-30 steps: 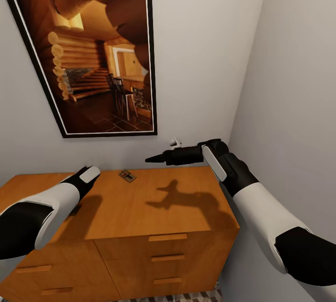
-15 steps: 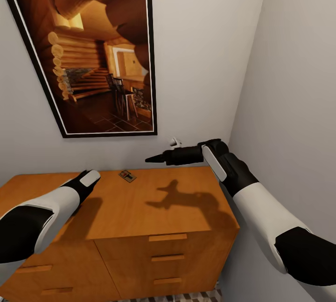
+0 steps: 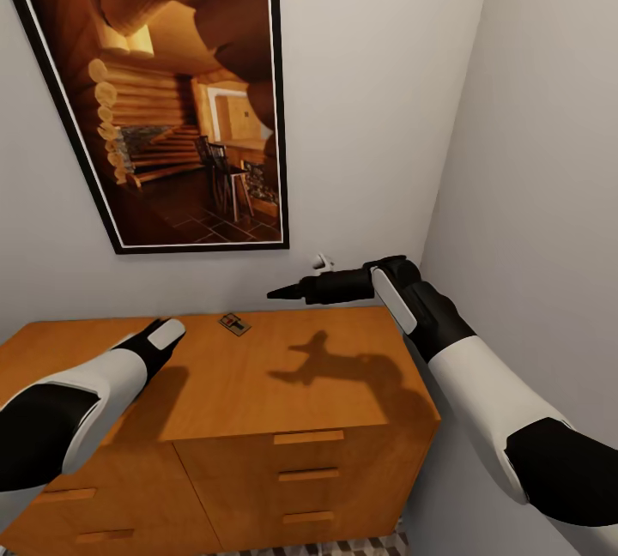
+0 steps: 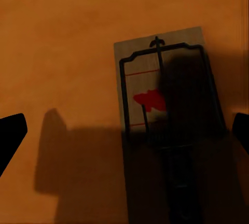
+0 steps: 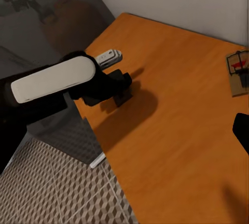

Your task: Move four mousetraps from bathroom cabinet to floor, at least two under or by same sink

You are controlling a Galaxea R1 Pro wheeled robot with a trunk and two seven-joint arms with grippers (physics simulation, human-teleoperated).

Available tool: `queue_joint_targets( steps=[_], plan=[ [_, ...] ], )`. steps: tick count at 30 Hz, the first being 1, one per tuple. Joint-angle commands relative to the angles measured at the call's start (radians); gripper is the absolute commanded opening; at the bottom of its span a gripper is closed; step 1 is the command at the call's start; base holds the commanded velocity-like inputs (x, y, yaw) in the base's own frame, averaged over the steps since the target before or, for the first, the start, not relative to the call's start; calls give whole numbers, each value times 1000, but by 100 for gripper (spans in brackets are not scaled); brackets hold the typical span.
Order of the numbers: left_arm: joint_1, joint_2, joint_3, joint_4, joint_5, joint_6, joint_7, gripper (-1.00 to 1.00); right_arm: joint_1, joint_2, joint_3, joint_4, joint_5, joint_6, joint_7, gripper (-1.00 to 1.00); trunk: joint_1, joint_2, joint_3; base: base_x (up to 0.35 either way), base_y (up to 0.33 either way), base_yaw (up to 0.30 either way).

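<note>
A corner of pale grey walls, hung with a large framed picture of a log-cabin interior, frames the orange-brown wooden cabinet across the lower half of the head view. One mousetrap lies flat on the cabinet's top near the back wall, at centre frame. The left end effector, reaching in from the lower left, hovers over a second mousetrap; in its wrist view that trap sits right of centre between two dark fingertips spread to the frame's edges, wide open and gripping nothing. The right end effector hangs in the air right of centre, above and to the right of the first mousetrap, well apart from it; whether its tips are parted cannot be told. The patterned bathroom floor shows at the lower left of the right wrist view.
</note>
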State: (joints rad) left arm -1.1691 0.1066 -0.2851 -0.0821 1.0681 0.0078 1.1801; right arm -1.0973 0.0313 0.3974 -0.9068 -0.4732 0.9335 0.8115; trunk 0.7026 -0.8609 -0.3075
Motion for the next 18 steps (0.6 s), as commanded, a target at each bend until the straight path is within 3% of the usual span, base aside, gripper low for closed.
queue_joint_targets(
  steps=[1, 17, 18],
  plan=[
    [1, 1, 9, -1, 14, 0, -1, 100, -1, 0, 0, 0, -1, 4, 0, 100, 0, -1, -2, 0, 0, 0],
    [11, -1, 10, 2, 75, 0, -61, 100, -1, 1, 0, 0, -1, 4, -7, 100, 0, -1, -2, 0, 0, 0],
    [11, -1, 11, 2, 77, 0, -62, -100, -1, 1, 0, 0, -1, 4, -7, 100, 0, -1, -2, 0, 0, 0]
  ],
)
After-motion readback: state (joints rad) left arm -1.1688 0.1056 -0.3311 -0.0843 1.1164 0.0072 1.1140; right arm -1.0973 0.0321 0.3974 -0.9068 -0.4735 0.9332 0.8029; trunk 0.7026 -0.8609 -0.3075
